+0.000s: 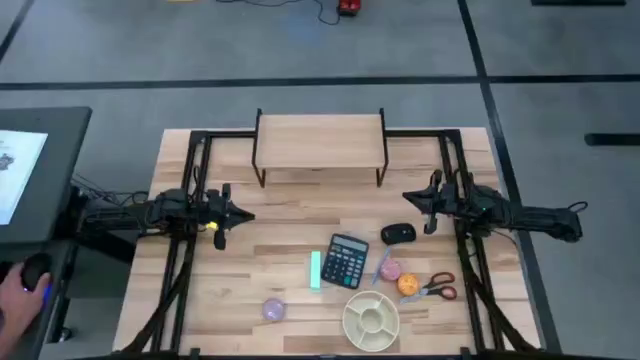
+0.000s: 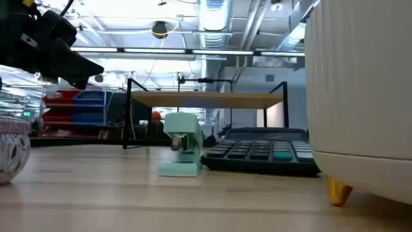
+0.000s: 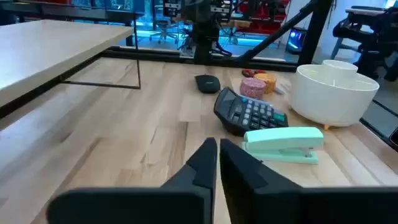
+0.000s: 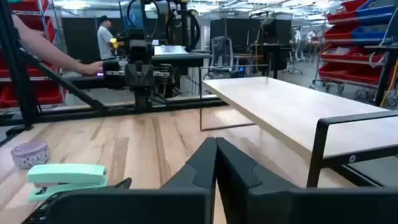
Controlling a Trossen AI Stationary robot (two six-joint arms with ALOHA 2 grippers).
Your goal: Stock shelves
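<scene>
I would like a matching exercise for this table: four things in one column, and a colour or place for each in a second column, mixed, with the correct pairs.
Things:
1. stapler
2. calculator
3. shelf
4. divided bowl

Descriptions:
A. round and cream, at the near edge of the table
B. mint green, lying just left of the calculator
C. light wood top on black legs, at the far edge
D. black, in the middle of the group of items

Pairs: 1-B, 2-D, 3-C, 4-A

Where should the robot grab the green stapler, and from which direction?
Grip the mint green stapler across its narrow body near the middle, coming straight down from above. It lies flat, long and slim, close beside the calculator, so the tool's fingers need to slip into that tight gap.
</scene>
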